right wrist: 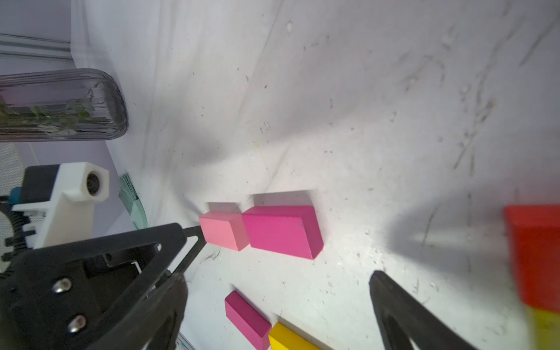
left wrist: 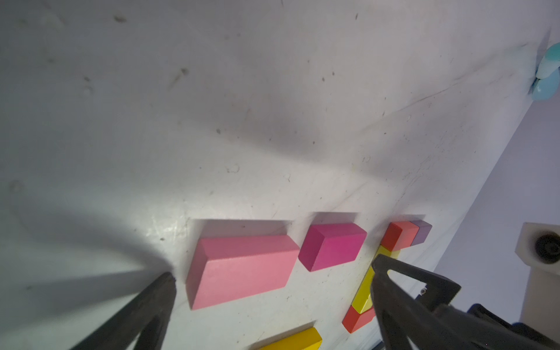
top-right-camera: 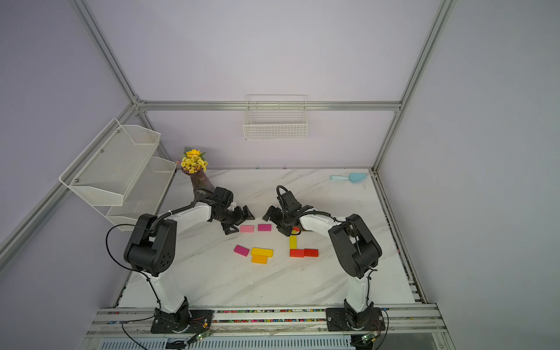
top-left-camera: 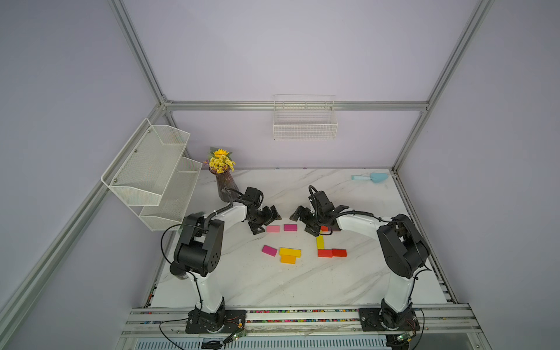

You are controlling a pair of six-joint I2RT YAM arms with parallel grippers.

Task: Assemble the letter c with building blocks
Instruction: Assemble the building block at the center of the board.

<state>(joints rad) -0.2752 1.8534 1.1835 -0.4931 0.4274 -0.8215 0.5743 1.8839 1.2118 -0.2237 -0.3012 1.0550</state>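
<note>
Jaws on both grippers stand spread wide, grasping nothing. The left gripper [top-left-camera: 267, 221] hangs just beside a light pink rectangular block [top-left-camera: 273, 228], and the right gripper [top-left-camera: 303, 225] hangs over the far end of the part-built letter.

Everything lies on the white marble-patterned tabletop [top-left-camera: 272, 288]. Near its middle a broad yellow block [top-left-camera: 290, 252] has a shorter orange block [top-left-camera: 288, 259] against its near edge, and a tilted magenta block [top-left-camera: 269, 250] lies just beside them.

On the right arm's side a long yellow block [top-left-camera: 320, 241] forms the letter's spine. A pair of red blocks [top-left-camera: 332, 253] touches its near end. In the left wrist view, a red-orange block [left wrist: 400, 235] touches its far end and a dark purple block [left wrist: 422, 231].

A second magenta block [top-left-camera: 290, 227] sits near the pink one, not touching it.
</note>
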